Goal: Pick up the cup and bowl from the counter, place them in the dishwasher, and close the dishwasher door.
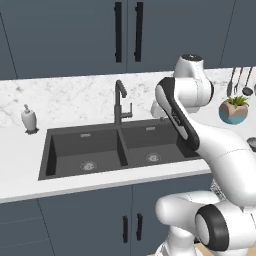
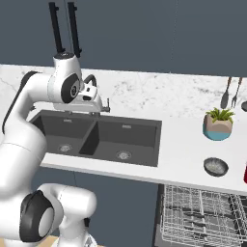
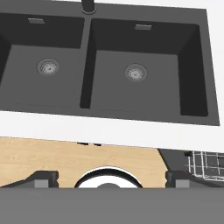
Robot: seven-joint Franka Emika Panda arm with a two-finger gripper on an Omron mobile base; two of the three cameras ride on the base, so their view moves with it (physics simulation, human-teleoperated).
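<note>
1. The tool (image 3: 105, 179) hangs high in front of the dark double sink (image 3: 105, 65); in the hand view its two dark fingertips (image 3: 41, 178) stand far apart at the bottom edge, so the tool is open and holds nothing.
2. In the right base view the hand seems to overlap the faucet but is well in front of it, near the counter's front edge.
3. The bowl (image 2: 215, 166), dark grey and shallow, rests on the white table (image 2: 183, 159) to the right of the sink, near the front edge.
4. The cup (image 2: 245, 173) shows as a red sliver at the right edge of the right base view, just right of the bowl and apart from it.
5. The dishwasher (image 2: 202, 217) lies below the bowl, its white wire rack (image 2: 202, 212) pulled out; the rack's corner also shows in the hand view.
6. A teal-and-tan planter (image 2: 218, 126) with a green plant stands behind the bowl, near the backsplash.
7. A soap dispenser (image 1: 29, 120) stands on the table left of the sink.
8. No brand, label or writing can be read on anything.
</note>
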